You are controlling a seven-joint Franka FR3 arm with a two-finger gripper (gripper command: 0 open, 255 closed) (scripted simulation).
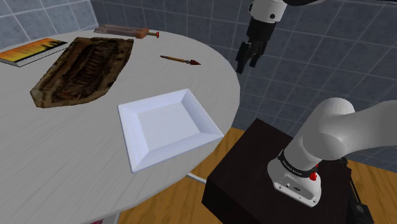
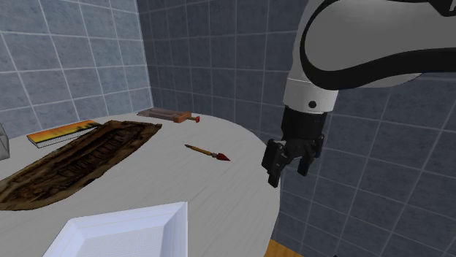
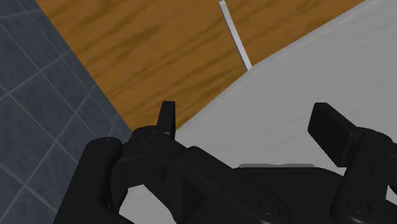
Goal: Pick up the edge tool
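Pincer to table: prob. open air.

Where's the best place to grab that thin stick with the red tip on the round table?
Take the stick by its brown shaft, mid-length, from straight above, closing across it: it lies flat on the table, long and narrow.

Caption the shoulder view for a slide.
Open gripper hovers near the rim of the round table, apart from the slender red-tipped tool; white square plate in foreground.

Your arm is built of rounded white links with dark joint rings, a small red stud near its base, and an all-black, blocky two-finger gripper.
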